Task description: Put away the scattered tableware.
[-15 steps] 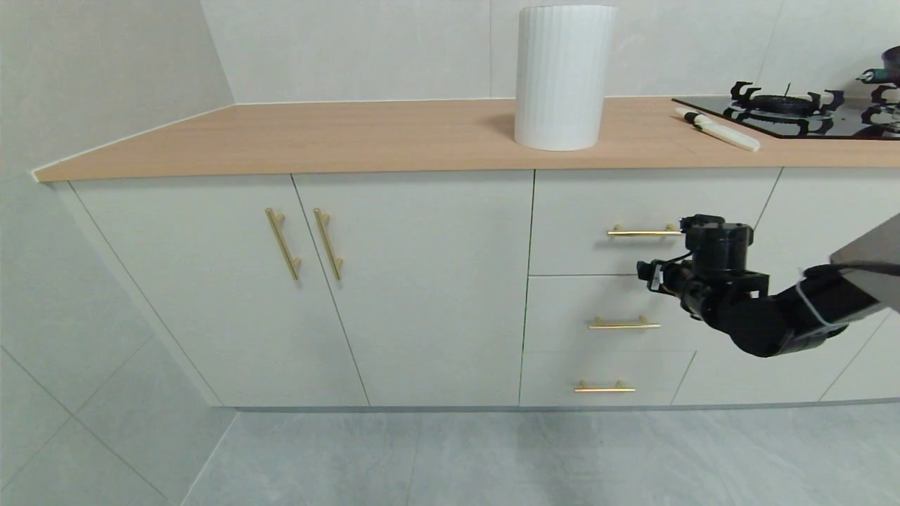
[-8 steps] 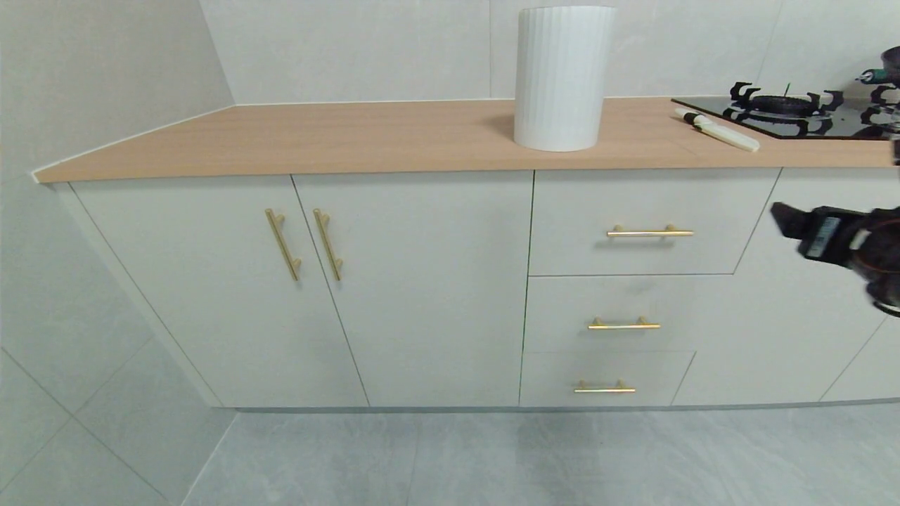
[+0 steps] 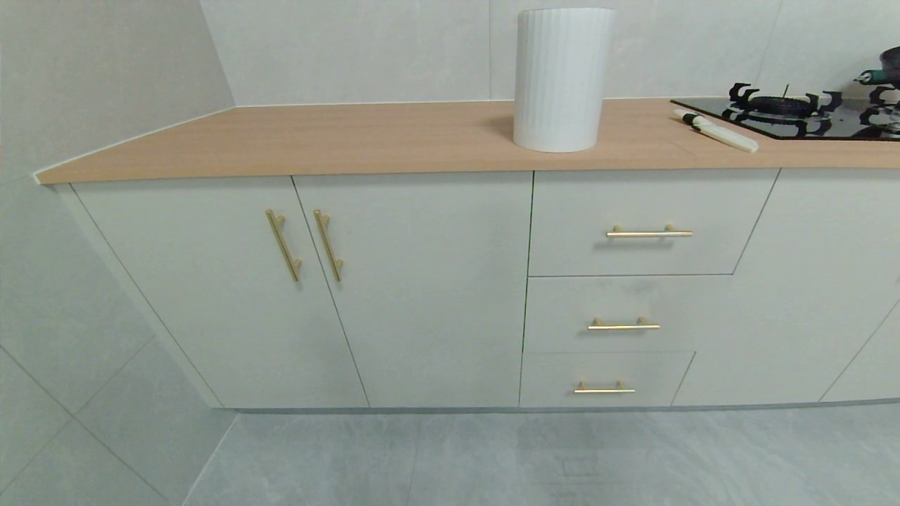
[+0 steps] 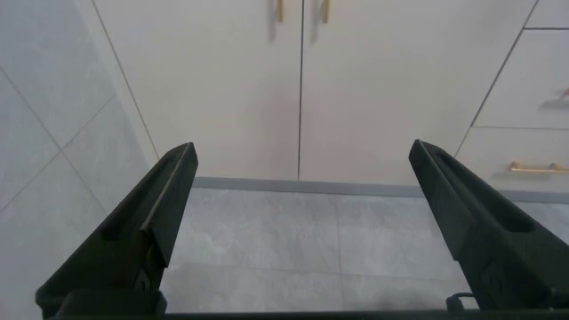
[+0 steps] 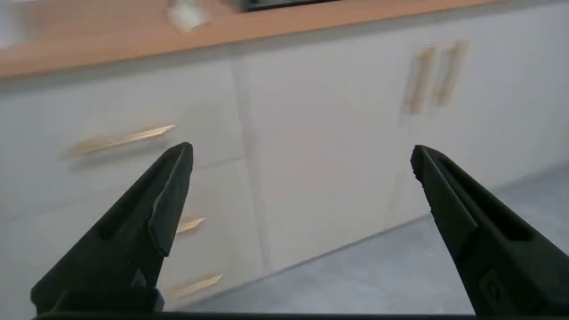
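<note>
Left fingers spread wide | right fingers likewise | utensil on counter (beside hob), well apart from both

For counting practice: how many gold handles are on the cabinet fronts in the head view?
5. Two door handles side by side at left; three drawer handles stacked at right: top, middle, bottom. More may lie beyond the view.

No text, label, number or sign can be read anywhere here.

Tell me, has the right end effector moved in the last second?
Yes. The right end effector pulled away to the right from the top drawer handle.
</note>
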Robot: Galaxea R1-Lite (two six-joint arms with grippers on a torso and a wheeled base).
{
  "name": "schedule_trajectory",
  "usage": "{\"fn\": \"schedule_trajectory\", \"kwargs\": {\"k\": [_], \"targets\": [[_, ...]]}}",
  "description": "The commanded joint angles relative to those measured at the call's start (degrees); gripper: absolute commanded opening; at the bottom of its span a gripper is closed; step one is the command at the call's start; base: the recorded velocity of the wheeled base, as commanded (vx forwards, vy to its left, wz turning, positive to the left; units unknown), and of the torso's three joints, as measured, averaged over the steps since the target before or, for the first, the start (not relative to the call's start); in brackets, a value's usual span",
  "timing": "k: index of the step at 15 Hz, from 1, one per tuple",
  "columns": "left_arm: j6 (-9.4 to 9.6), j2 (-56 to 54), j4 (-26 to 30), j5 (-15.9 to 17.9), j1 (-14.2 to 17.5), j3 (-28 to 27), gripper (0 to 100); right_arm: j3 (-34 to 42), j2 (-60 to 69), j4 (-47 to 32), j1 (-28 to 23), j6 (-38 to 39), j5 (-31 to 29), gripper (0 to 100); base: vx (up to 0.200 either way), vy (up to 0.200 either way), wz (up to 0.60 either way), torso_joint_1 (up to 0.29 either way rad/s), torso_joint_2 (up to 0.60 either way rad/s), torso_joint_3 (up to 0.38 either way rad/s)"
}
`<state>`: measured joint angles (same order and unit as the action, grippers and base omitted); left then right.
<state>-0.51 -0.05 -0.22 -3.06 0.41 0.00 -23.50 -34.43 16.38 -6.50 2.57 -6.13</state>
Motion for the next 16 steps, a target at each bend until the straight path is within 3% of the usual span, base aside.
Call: {"fn": "schedule_trajectory", "kwargs": {"k": [1, 3, 6, 7, 12, 16], "targets": [[-0.02, 0.05, 0.04, -0.02, 0.02, 0.0, 100, 2.06, 16.32, -11.02, 0.96, 2.0, 9.21, 100, 0.0, 0.0, 0.0, 0.0, 0.0, 0.0], [-0.02, 0.05, -0.04, -0.02, 0.02, 0.0, 100, 3.11, 19.75, -13.75, 2.02, 6.3, 14.83, 100, 0.0, 0.0, 0.0, 0.0, 0.0, 0.0], [-0.02, 0.05, -0.04, -0.02, 0.02, 0.0, 100, 3.11, 23.35, -17.18, 5.44, 8.24, 16.24, 100, 0.0, 0.0, 0.0, 0.0, 0.0, 0.0], [-0.02, 0.05, -0.04, -0.02, 0.02, 0.0, 100, 3.11, 28.19, -23.24, 10.8, 8.06, 16.15, 100, 0.0, 0.0, 0.0, 0.0, 0.0, 0.0], [-0.02, 0.05, 0.04, -0.02, 0.02, 0.0, 100, 5.13, 29.68, -24.47, 9.75, 7.18, 7.36, 100, 0.0, 0.0, 0.0, 0.0, 0.0, 0.0], [-0.02, 0.05, 0.04, -0.02, 0.02, 0.0, 100, 5.05, 34.43, -24.47, 6.23, 5.78, 4.81, 100, 0.0, 0.0, 0.0, 0.0, 0.0, 0.0]]}}
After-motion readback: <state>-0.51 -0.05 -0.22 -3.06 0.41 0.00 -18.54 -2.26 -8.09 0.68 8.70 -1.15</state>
